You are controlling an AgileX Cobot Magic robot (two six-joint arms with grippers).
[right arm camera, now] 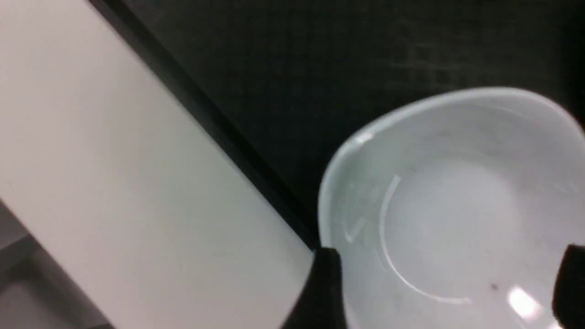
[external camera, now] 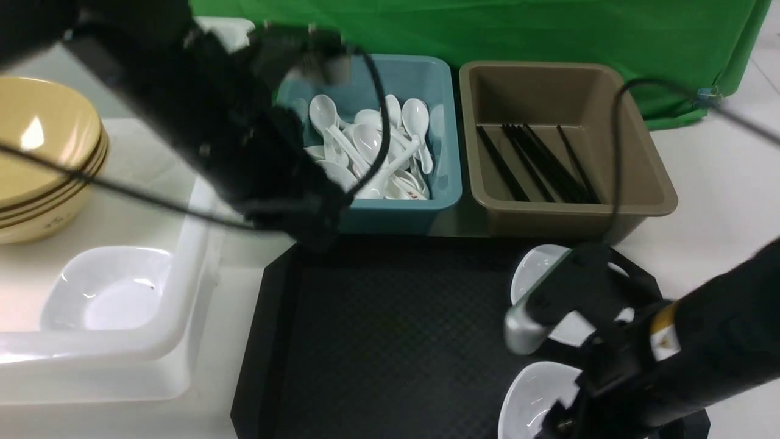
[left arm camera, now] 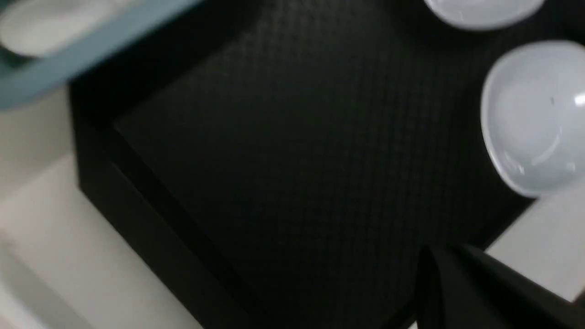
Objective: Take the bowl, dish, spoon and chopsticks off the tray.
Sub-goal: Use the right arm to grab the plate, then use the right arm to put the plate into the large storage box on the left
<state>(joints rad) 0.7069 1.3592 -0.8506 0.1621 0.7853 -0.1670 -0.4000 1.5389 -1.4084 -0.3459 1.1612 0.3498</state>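
Observation:
The black tray point(external camera: 390, 341) holds two white dishes at its right side: a far dish point(external camera: 539, 268) and a near dish point(external camera: 533, 399). My right gripper point(right arm camera: 450, 251) is open and is still above the near dish point(right arm camera: 457, 192). At the tray's far left corner my left gripper point(external camera: 314, 235) hangs shut and empty point(left arm camera: 441, 249). The yellow bowl point(external camera: 42, 152) sits stacked at the far left, off the tray. White spoons point(external camera: 378, 146) fill the blue tub. Black chopsticks point(external camera: 536, 164) lie in the brown tub.
A blue tub point(external camera: 445, 122) and a brown tub point(external camera: 640, 152) stand just behind the tray. A white bin point(external camera: 183, 256) to the left holds one white dish point(external camera: 103, 292). Green cloth hangs at the back. Cables cross above the tubs.

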